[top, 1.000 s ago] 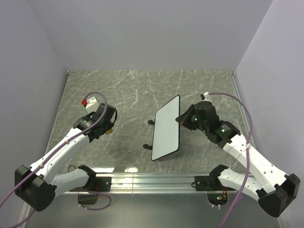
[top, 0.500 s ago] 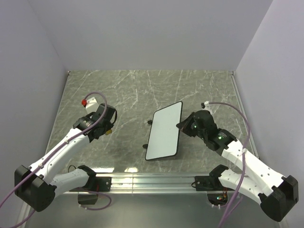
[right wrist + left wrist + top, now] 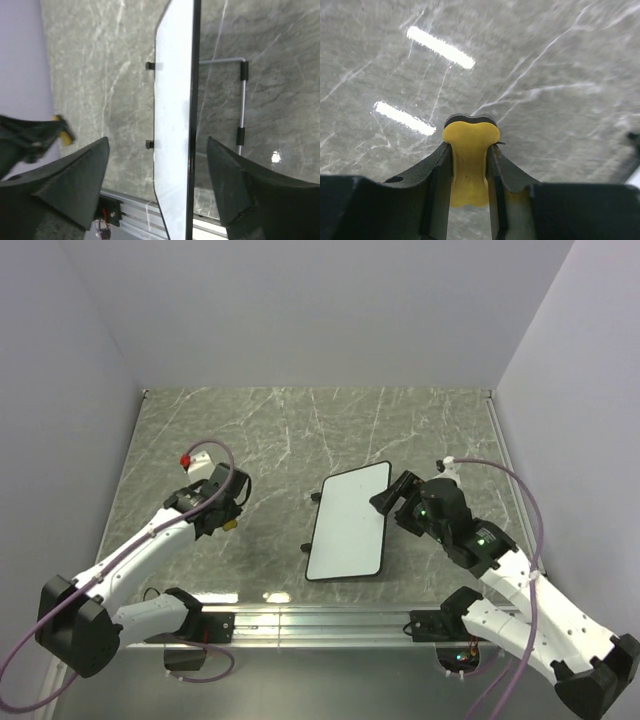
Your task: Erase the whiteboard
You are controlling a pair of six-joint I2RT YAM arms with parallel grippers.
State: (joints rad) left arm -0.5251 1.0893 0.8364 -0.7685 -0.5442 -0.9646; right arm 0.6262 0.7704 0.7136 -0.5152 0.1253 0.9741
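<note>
On veined grey tabletop (image 3: pixel 270 430), rounded glossy whiteboard (image 3: pixel 348 522)

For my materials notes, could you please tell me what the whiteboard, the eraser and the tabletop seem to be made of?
Whiteboard: smooth white panel in a thin black frame, likely plastic.
Eraser: matte yellow, perhaps plastic or foam, with a dark layer behind.
Tabletop: grey veined marble look, glossy; bright light streaks reflect on it.

You are looking at a grey, white-veined marble-patterned tabletop (image 3: pixel 280 430). A small white rectangular whiteboard (image 3: pixel 348 522) with a thin black frame is sitting on it near the middle, leaning on a thin metal stand (image 3: pixel 243 102).
</note>
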